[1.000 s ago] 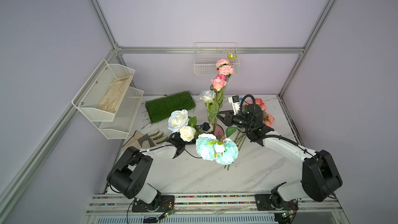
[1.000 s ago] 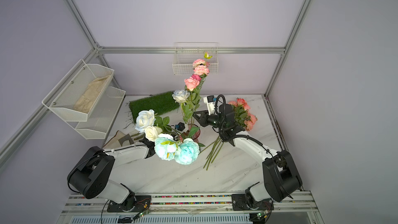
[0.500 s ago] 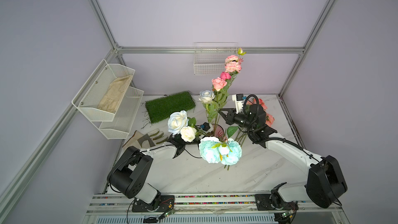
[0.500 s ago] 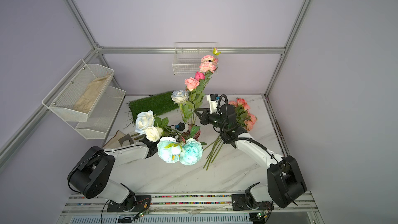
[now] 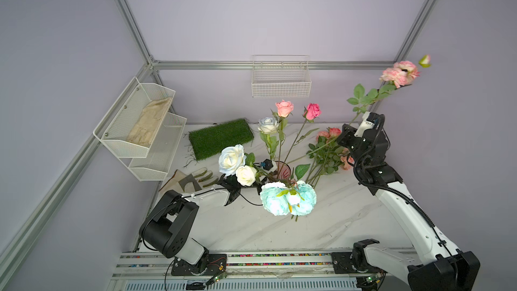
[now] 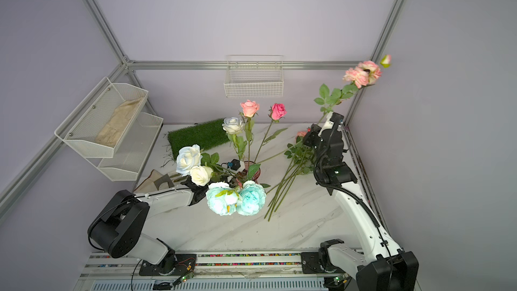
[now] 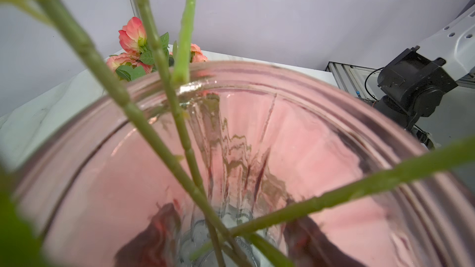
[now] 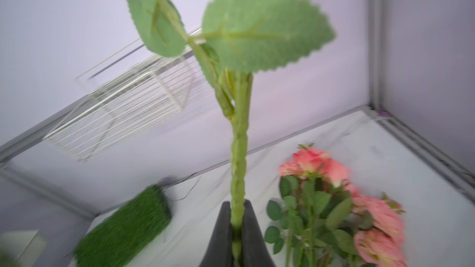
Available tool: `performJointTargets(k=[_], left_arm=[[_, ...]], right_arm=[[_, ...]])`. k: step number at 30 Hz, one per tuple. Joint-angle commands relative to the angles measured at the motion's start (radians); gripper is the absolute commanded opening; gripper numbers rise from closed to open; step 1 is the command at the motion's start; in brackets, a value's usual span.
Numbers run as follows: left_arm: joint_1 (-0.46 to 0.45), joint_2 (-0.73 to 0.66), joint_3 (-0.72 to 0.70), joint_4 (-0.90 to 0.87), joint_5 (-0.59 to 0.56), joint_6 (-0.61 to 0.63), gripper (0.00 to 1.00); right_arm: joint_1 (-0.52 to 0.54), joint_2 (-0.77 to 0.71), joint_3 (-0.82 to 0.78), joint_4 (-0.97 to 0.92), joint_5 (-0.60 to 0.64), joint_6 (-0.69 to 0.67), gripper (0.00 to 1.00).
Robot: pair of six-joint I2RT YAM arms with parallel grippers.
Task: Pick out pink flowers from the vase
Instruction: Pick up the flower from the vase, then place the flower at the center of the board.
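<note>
My right fingers (image 8: 221, 235) are pinched narrow on the green stem (image 8: 239, 163) of a ruffled pink sprig (image 5: 400, 74). Taking 12 o'clock as the back wall in the top views, that stem's long axis runs from 8 o'clock, low by the vase (image 5: 283, 170), through my grip and up to the blooms at 2 o'clock. In the left wrist view its cut end sits right at the vase's far rim; I cannot tell whether it is clear of the glass.

My left fingers (image 7: 159, 227) show only as dark shapes through the glass. I judge them closed on the vase's narrow waist, steadying it.

The heap of pink flowers (image 5: 327, 149) already lying on the worktop (image 5: 251, 228) is just beside my right fingers at 7 o'clock, stems trailing on toward 7. My right arm is the nearer one for laying the sprig there. A pink rose (image 5: 284, 108) and a magenta rose (image 5: 312, 111) stand in the vase, at 12 and 1 o'clock from its mouth.
</note>
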Motion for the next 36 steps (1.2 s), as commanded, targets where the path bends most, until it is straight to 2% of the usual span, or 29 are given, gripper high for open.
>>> performJointTargets(k=[1, 8, 13, 16, 20, 21, 23, 25, 27, 32, 36], left_arm=[[-0.003, 0.035, -0.027, -0.168, -0.024, -0.040, 0.00], [-0.003, 0.041, -0.023, -0.168, -0.026, -0.040, 0.00], [-0.003, 0.039, -0.023, -0.169, -0.032, -0.036, 0.00], [-0.003, 0.040, -0.024, -0.168, -0.034, -0.033, 0.00], [-0.004, 0.041, -0.022, -0.171, -0.032, -0.034, 0.00], [-0.003, 0.040, -0.019, -0.174, -0.034, -0.034, 0.00], [-0.003, 0.036, -0.017, -0.179, -0.033, -0.031, 0.00], [-0.003, 0.034, -0.017, -0.180, -0.031, -0.029, 0.00], [-0.002, 0.034, -0.017, -0.181, -0.029, -0.029, 0.00], [-0.003, 0.040, -0.017, -0.180, -0.029, -0.029, 0.00], [-0.003, 0.043, -0.015, -0.180, -0.031, -0.029, 0.00]], right_arm=[[-0.065, 0.013, -0.038, -0.136, 0.069, -0.003, 0.00], [-0.103, 0.086, -0.096, -0.100, -0.234, 0.041, 0.00], [-0.106, 0.215, -0.090, -0.106, -0.463, 0.127, 0.00], [-0.106, 0.299, -0.138, -0.039, -0.515, 0.183, 0.01], [-0.106, 0.382, -0.197, 0.082, -0.523, 0.249, 0.02], [-0.106, 0.401, -0.198, 0.095, -0.528, 0.259, 0.04], [-0.106, 0.418, -0.189, 0.091, -0.527, 0.267, 0.15], [-0.102, 0.403, -0.184, 0.087, -0.528, 0.252, 0.27], [-0.097, 0.364, -0.195, 0.110, -0.548, 0.219, 0.32], [-0.072, 0.259, -0.272, 0.298, -0.743, 0.152, 0.35], [0.043, 0.180, -0.306, 0.441, -0.894, 0.104, 0.36]])
